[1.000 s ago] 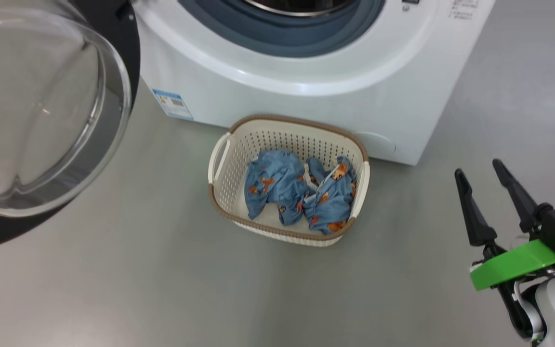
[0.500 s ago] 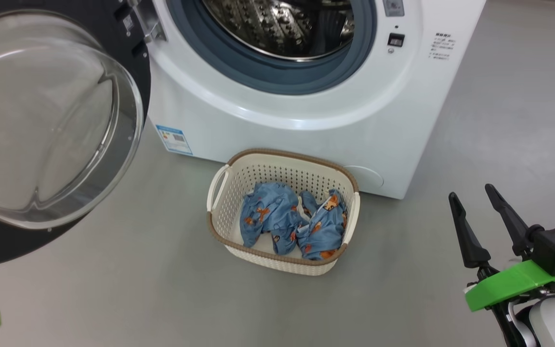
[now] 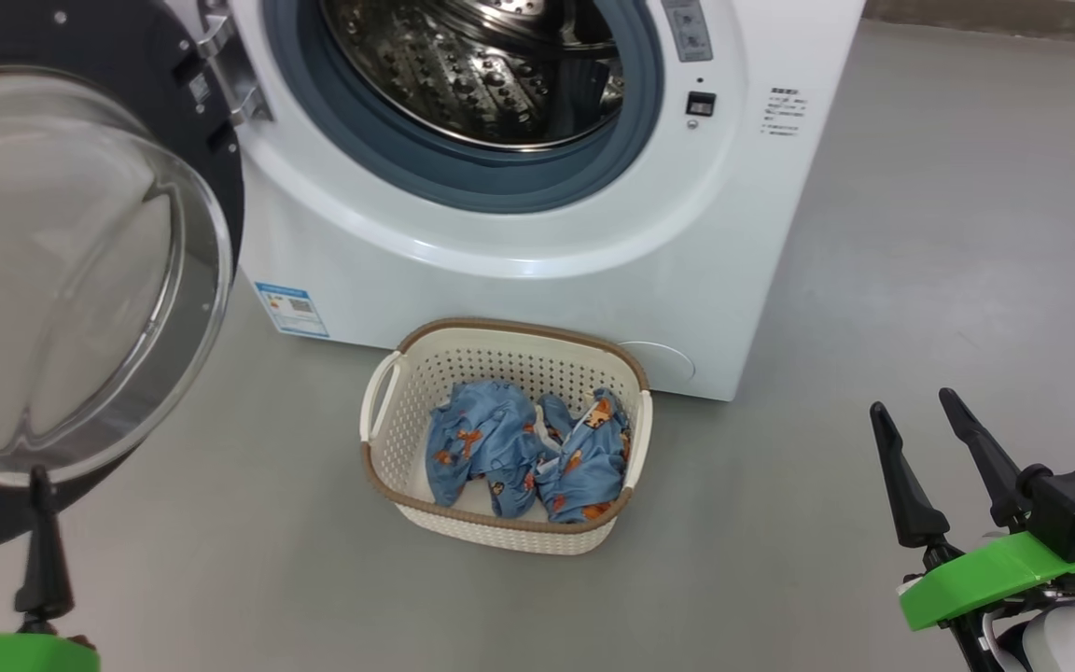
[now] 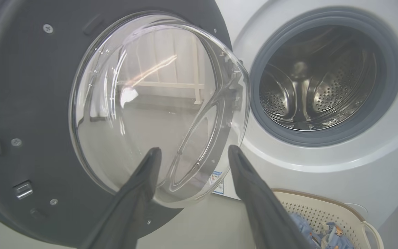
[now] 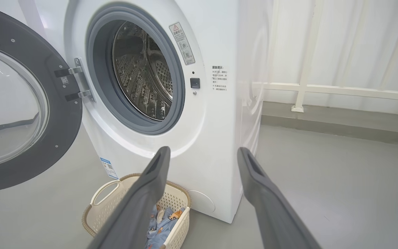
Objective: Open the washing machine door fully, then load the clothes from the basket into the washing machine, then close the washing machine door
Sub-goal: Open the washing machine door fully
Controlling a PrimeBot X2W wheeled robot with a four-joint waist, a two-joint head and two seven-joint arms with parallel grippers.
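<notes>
Your left gripper [image 4: 194,150] had its two dark fingers spread wide, with nothing between them. They pointed at the lower edge of the glass bowl in the washing machine door [image 3: 80,280]. You could not tell from the wrist view whether they touched it. Your right gripper [image 3: 912,404] was also wide open and empty. It hung over the grey floor [image 3: 873,280], off to the right of the basket [image 3: 505,325] and well apart from it.

The door stood swung out to the left of the washing machine [image 3: 519,280] on its metal hinge [image 3: 230,75], with its inner side facing you. That left the grey gasket [image 3: 463,187] and the perforated steel drum [image 3: 472,65] uncovered. The basket sat on the floor just in front of the machine, below the round opening and to the right of the blue label sticker [image 3: 291,309]. The clothes [image 3: 519,453] lay crumpled inside it, two blue pieces side by side.
</notes>
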